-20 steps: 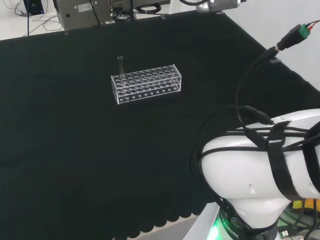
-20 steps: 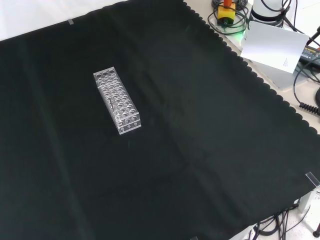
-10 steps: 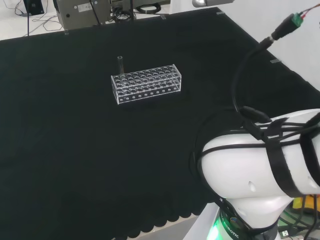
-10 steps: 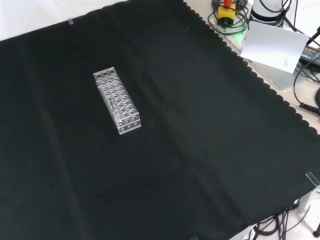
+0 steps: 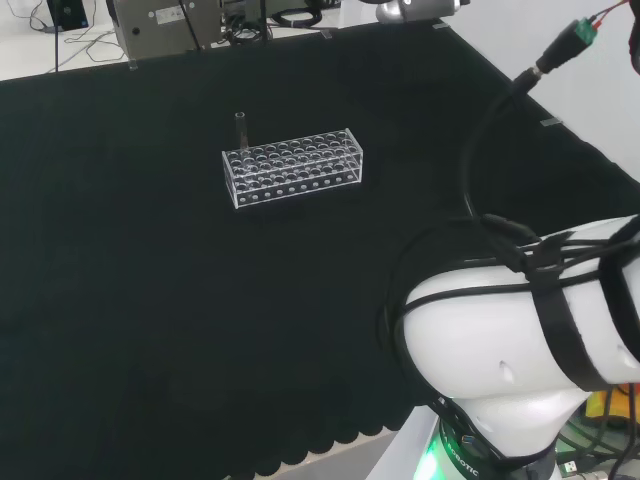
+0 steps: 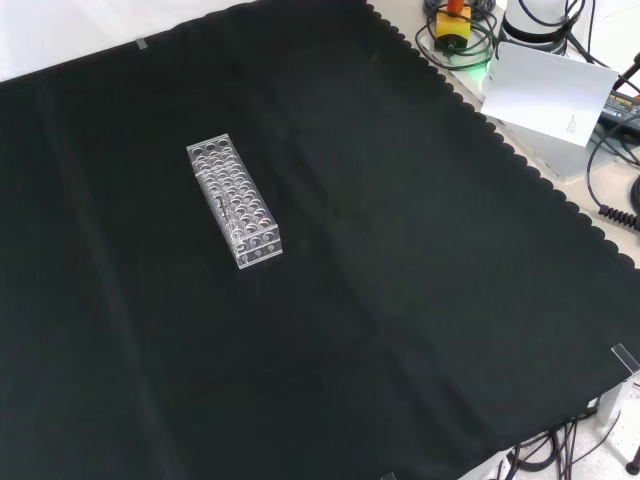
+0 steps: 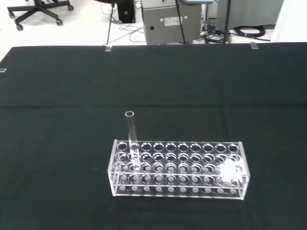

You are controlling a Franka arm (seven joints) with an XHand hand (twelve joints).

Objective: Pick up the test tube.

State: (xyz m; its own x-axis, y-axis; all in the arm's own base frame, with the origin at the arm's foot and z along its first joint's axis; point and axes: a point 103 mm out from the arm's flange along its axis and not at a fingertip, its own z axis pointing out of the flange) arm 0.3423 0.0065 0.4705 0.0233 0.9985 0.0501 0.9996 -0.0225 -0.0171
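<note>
A clear test tube [image 5: 240, 128] stands upright in the second hole from the left in the far row of a clear plastic rack [image 5: 292, 167] in the head view. The rack's other holes look empty. In the wrist view the same tube [image 7: 132, 139] rises above one end of the rack [image 7: 180, 167], well ahead of the camera. In the front view the rack [image 6: 234, 200] lies lengthwise on the black cloth [image 6: 400, 300], left of the middle. Nothing touches the tube or the rack.
The arm's big white links [image 5: 520, 340] with black cables fill the head view's lower right. A grey metal box [image 5: 165, 25] stands behind the cloth's far edge. A white card [image 6: 545, 95] and cables lie off the cloth's scalloped edge.
In the head view the arm's cable and its connector at the top right have shifted slightly up, and the grey part at the top edge has moved left. Rack and tube are unmoved.
</note>
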